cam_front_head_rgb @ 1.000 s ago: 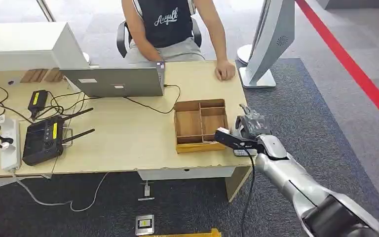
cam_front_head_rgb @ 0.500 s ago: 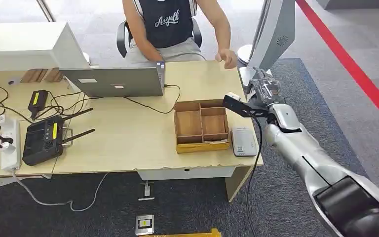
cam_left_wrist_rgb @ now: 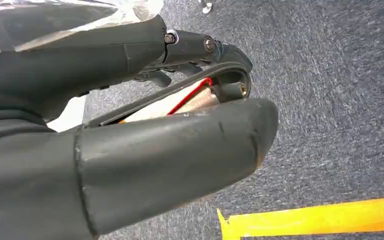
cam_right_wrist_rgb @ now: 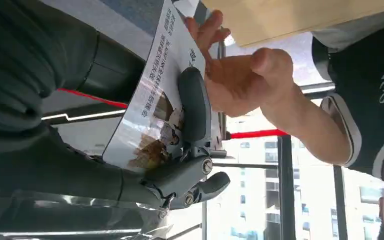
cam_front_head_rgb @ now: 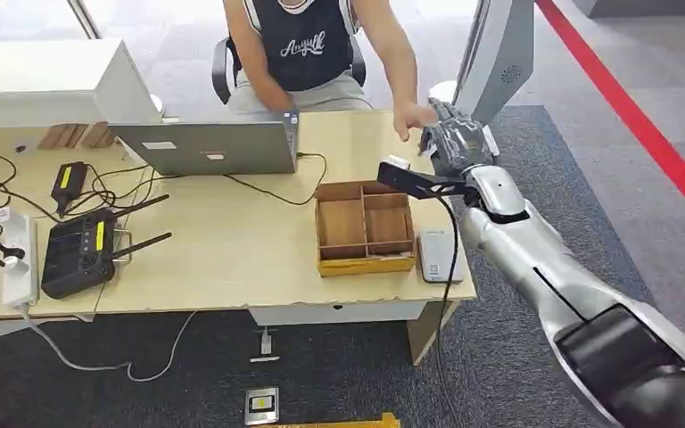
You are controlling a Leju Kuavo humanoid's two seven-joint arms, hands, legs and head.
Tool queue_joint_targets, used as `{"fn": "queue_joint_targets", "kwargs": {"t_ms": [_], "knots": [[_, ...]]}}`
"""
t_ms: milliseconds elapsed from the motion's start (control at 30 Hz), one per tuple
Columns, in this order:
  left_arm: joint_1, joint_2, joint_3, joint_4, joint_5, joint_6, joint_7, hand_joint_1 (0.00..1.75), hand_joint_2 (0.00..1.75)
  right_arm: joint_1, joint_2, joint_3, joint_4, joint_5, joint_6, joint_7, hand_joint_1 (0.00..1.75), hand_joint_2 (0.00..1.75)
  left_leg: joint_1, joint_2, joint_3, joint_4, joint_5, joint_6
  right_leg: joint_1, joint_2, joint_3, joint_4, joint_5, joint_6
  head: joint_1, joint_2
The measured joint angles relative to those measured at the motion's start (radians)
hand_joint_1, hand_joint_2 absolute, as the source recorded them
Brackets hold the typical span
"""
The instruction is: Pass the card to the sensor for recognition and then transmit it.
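Holding the card (cam_right_wrist_rgb: 152, 110) pinched between thumb and fingers, the right hand (cam_front_head_rgb: 453, 143) reaches past the bench (cam_front_head_rgb: 232, 241) corner so the person's hand (cam_right_wrist_rgb: 240, 80) can take its free edge. The sensor (cam_front_head_rgb: 437, 254) lies beside the wooden tray (cam_front_head_rgb: 361, 227). The left hand (cam_left_wrist_rgb: 130, 150) hangs over carpet; its fingers are curled, and whether it grips anything cannot be told

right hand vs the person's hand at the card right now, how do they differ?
The right hand is dark grey with metal screws; the person's hand is bare skin. The right hand grips the card with a finger laid across its printed face; the person's hand is open beside the card's far edge. The right hand comes on a silver arm, the person's hand from across the desk. Only the right hand holds the card.
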Motion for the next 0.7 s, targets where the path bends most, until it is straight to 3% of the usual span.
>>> {"fn": "queue_joint_targets", "kwargs": {"t_ms": [267, 500, 533, 567, 600, 633, 700], "knots": [[-0.001, 0.001, -0.04, 0.0, -0.026, -0.011, 0.0, 0.0, 0.0, -0.059, 0.076, 0.021, 0.004, 0.059, 0.063, 0.036, 1.75, 1.75, 0.0, 0.001, 0.0, 0.0, 0.0, 0.0, 0.0, 0.0, -0.001, 0.0, 0.0, 0.0, 0.0, 0.0], [-0.001, 0.001, -0.058, 0.0, -0.016, -0.012, 0.005, 0.0, 0.0, -0.077, 0.135, 0.038, 0.034, 0.055, 0.073, 0.034, 1.75, 1.75, 0.0, 0.0, 0.0, 0.0, 0.0, 0.0, 0.0, 0.0, -0.001, 0.0, 0.0, 0.0, 0.0, 0.0], [-0.001, 0.001, -0.061, 0.0, -0.015, -0.012, 0.005, 0.0, 0.0, -0.078, 0.141, 0.04, 0.039, 0.051, 0.071, 0.034, 1.55, 1.75, 0.0, 0.0, 0.0, 0.0, 0.0, 0.0, 0.0, 0.0, -0.001, 0.0, 0.0, 0.0, 0.0, 0.0], [-0.001, 0.001, -0.063, 0.0, -0.014, -0.014, 0.005, 0.0, 0.0, -0.078, 0.145, 0.042, 0.045, 0.049, 0.068, 0.034, 0.72, 1.75, 0.0, 0.001, 0.0, 0.0, 0.0, 0.0, 0.0, 0.0, -0.001, 0.0, 0.0, 0.0, 0.0, 0.0], [-0.001, 0.001, -0.064, 0.0, -0.014, -0.017, 0.004, 0.0, 0.0, -0.077, 0.148, 0.044, 0.052, 0.047, 0.065, 0.034, 0.72, 1.75, 0.0, 0.001, 0.0, 0.0, 0.0, 0.0, 0.0, 0.0, -0.001, 0.0, 0.0, 0.0, 0.0, 0.0], [-0.001, 0.001, -0.065, 0.0, -0.014, -0.019, 0.003, 0.0, 0.0, -0.077, 0.15, 0.045, 0.056, 0.045, 0.062, 0.035, 0.0, 1.75, 0.0, 0.001, 0.0, 0.0, 0.0, 0.0, 0.0, 0.0, -0.001, 0.0, 0.0, 0.0, 0.0, 0.0], [-0.001, 0.001, -0.069, 0.0, -0.014, -0.021, 0.001, 0.0, 0.0, -0.077, 0.153, 0.047, 0.065, 0.044, 0.056, 0.036, 0.0, 1.75, 0.0, 0.001, 0.0, 0.0, 0.0, 0.0, 0.0, 0.0, -0.001, 0.0, 0.0, 0.0, 0.0, 0.0]]}}
